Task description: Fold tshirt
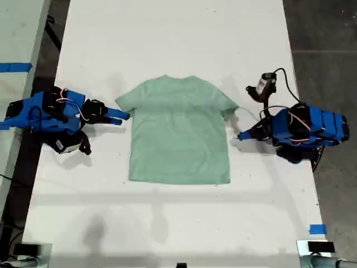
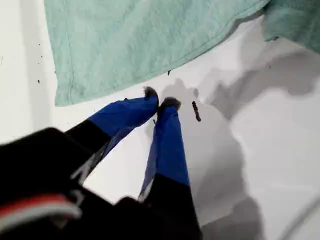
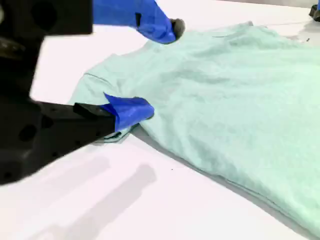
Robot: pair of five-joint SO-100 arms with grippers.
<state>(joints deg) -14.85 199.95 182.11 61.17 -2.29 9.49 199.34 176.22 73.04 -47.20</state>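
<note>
The pale mint-green tshirt (image 1: 178,134) lies flat and spread on the white table, with the neck toward the far edge. My second gripper (image 1: 122,117) is at the exterior view's left and reaches the sleeve on that side. It (image 3: 154,69) stands open above the sleeve's edge of the tshirt (image 3: 240,100), with nothing between the jaws. My first gripper (image 1: 241,135), at the exterior view's right, sits beside the shirt's side just below the other sleeve. It (image 2: 160,98) is shut on nothing, its tips on bare table a little short of the tshirt (image 2: 150,40).
A small black and silver device (image 1: 266,85) with a cable sits near the first arm. Blue tape (image 1: 318,229) marks the table's near corner at the exterior view's right. A small dark mark (image 2: 196,111) lies by the first gripper's tips. Dark floor borders the table (image 1: 178,223) on both sides.
</note>
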